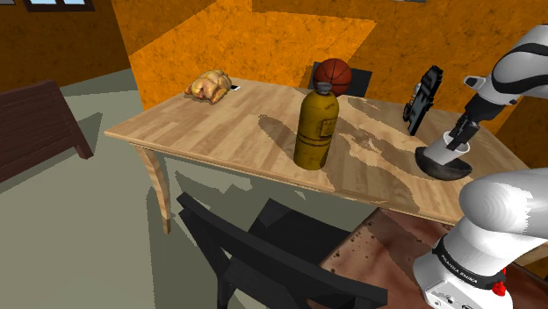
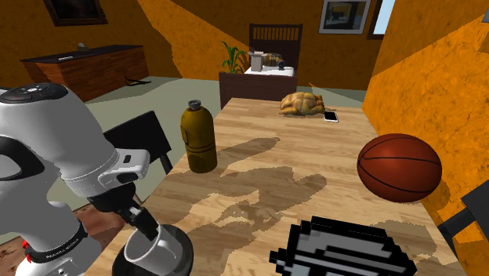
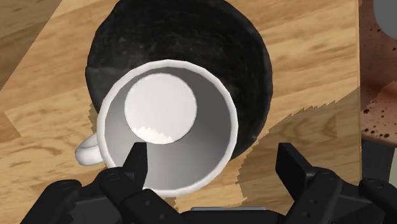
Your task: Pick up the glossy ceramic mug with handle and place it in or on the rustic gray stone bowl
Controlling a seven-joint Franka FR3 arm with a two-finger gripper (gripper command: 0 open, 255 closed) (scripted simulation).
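A white mug with a handle sits upright inside the dark rough stone bowl, leaning toward the bowl's near rim. My gripper hangs just above it and is open: one finger is inside the mug's mouth, the other outside its wall, and neither touches it. From the second exterior view the mug rests in the bowl at the table's near corner, under the gripper. The shoulder view shows the bowl near the table's right end.
On the wooden table stand an olive-yellow bottle, a basketball, a roast chicken and a black blocky object. A phone lies by the chicken. A dark chair stands at the table's front edge.
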